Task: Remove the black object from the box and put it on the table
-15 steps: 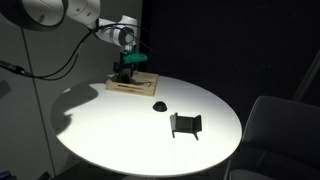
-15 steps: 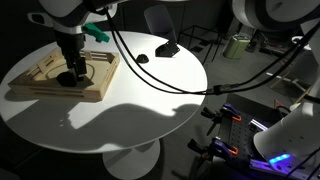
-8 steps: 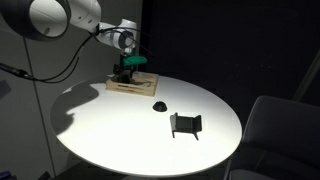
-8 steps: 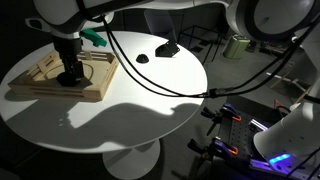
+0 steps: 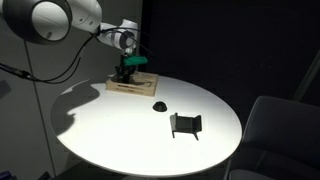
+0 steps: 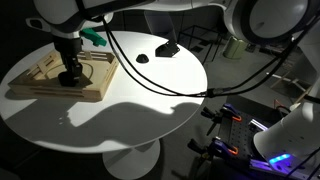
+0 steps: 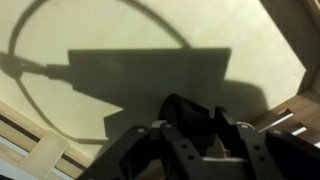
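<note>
The box (image 5: 132,88) (image 6: 40,85), a shallow pale wooden tray, lies at the edge of the round white table (image 5: 120,125) (image 6: 140,100). My gripper (image 5: 123,76) (image 6: 69,78) reaches straight down into it. In the wrist view the gripper (image 7: 200,130) is shut on the black object (image 7: 180,112), a small chunky lump wedged between the two fingers just above the tray floor. The tray's wooden rim (image 7: 40,150) runs along the lower left. In the second exterior view the lump shows at the fingertips.
A low black dome (image 5: 157,106) (image 6: 142,58) and a black bracket-like stand (image 5: 185,124) (image 6: 167,48) sit on the table away from the tray. A green item (image 5: 138,60) (image 6: 95,38) is mounted on my arm at the wrist. Cables (image 6: 150,70) hang over the table. A chair (image 5: 275,130) stands beside it.
The jaws have gone from wide open to shut around the black lump. The arm has stayed over the same spot in the tray.
</note>
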Available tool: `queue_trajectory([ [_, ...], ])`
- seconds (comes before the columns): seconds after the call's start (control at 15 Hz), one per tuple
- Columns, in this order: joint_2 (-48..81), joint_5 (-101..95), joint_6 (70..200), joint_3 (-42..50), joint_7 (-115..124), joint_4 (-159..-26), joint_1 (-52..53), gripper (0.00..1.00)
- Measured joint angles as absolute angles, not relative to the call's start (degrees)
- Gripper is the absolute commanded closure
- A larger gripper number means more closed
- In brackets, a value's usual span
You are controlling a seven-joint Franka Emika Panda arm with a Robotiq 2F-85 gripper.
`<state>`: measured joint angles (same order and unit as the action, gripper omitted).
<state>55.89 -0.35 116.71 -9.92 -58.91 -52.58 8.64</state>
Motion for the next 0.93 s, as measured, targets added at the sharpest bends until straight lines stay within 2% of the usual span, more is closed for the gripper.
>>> queue_trajectory([
  [0.93,53.5,-0.3,116.7,-9.9,-54.8,-51.1,9.9,0.83],
])
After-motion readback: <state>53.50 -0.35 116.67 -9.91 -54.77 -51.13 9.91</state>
